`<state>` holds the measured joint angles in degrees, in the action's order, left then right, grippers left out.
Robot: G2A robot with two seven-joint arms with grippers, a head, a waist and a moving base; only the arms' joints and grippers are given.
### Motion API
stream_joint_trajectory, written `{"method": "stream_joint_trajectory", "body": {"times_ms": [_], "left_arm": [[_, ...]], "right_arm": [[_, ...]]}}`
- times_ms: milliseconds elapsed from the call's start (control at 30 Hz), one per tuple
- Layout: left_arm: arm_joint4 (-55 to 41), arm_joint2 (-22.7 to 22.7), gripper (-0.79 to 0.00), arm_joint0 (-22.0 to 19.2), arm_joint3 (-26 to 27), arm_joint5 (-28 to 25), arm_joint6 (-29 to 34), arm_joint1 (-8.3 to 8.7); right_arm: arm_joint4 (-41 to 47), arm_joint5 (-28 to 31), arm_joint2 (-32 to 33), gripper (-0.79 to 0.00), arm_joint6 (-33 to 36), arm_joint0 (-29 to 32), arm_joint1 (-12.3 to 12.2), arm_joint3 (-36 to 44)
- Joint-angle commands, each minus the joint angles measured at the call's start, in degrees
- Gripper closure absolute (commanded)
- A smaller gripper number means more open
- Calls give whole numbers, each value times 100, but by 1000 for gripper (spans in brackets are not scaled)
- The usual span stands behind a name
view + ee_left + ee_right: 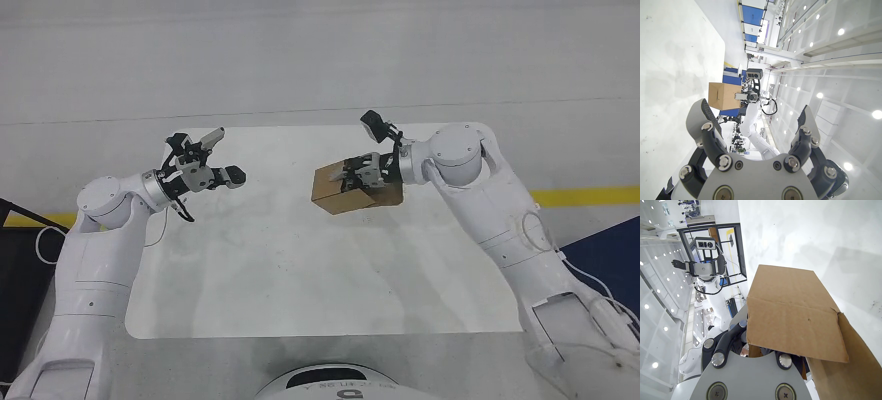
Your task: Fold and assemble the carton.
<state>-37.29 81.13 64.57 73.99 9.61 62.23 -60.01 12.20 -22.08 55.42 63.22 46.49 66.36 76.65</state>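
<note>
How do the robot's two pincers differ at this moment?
The left pincer is open, its fingers spread wide; the right pincer is shut on the carton. The left pincer holds nothing and sits well apart from the carton; the right pincer grips it at the end with loose flaps. Both have the same build and face each other over the far part of the table.
</note>
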Motion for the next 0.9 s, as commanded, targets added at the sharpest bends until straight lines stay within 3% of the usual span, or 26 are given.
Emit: {"method": "stream_joint_trajectory", "body": {"times_ms": [0,133,300,500,533,567,633,700,867], "left_arm": [[0,0,-785,0,0,0,0,0],[0,0,-785,0,0,0,0,0],[0,0,-785,0,0,0,0,0],[0,0,-785,0,0,0,0,0],[0,0,-785,0,0,0,0,0],[0,0,-785,0,0,0,0,0],[0,0,-785,0,0,0,0,0],[0,0,-785,0,0,0,0,0],[0,0,-785,0,0,0,0,0]], "right_arm": [[-417,76,-146,0,-118,26,-8,112],[-1712,503,-541,0,345,-172,-78,689],[-3292,706,-1277,0,1401,-494,-110,1246],[-3739,707,-1779,0,1459,-594,5,1210],[-3744,742,-1826,-58,1450,-607,25,1177],[-3724,783,-1849,-314,1436,-622,41,1148],[-3668,854,-1844,-650,1330,-622,61,1104],[-3665,1042,-1814,-693,1217,-576,55,1186],[-3544,1375,-1413,-708,1000,-293,-73,1538]]}}
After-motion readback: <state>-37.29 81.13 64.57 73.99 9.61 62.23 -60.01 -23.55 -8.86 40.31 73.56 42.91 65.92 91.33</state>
